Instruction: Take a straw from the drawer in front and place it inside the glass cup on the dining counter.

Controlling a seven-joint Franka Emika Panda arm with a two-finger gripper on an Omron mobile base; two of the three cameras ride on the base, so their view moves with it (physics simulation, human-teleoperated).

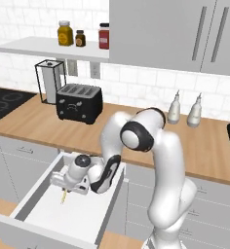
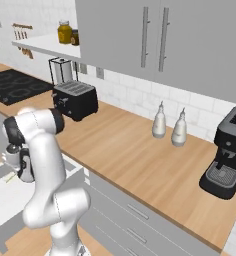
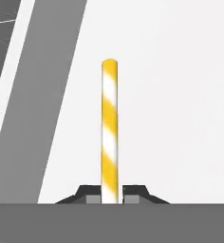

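My gripper (image 3: 109,195), reaching down into the open drawer (image 1: 34,192), is clamped on the straw (image 3: 109,128): both dark fingertips (image 3: 91,192) press it near its middle, and the yellow-and-white striped shaft runs straight out from between them over the drawer's white floor. In the left base view the straw (image 1: 63,196) hangs as a thin yellow sliver just under the hand. I judge it very light and stiff but smooth and round, liable to twist or slip in the pinch; held near mid-length, it sticks out on both sides of the fingers.

Around the hand: the drawer's grey side wall (image 3: 40,95) runs close alongside and must be cleared on lifting. Above, on the wall counter (image 1: 29,121), stand a black toaster (image 1: 79,102), a paper-towel holder (image 1: 49,80) and two white bottles (image 1: 174,108), well clear of my path.
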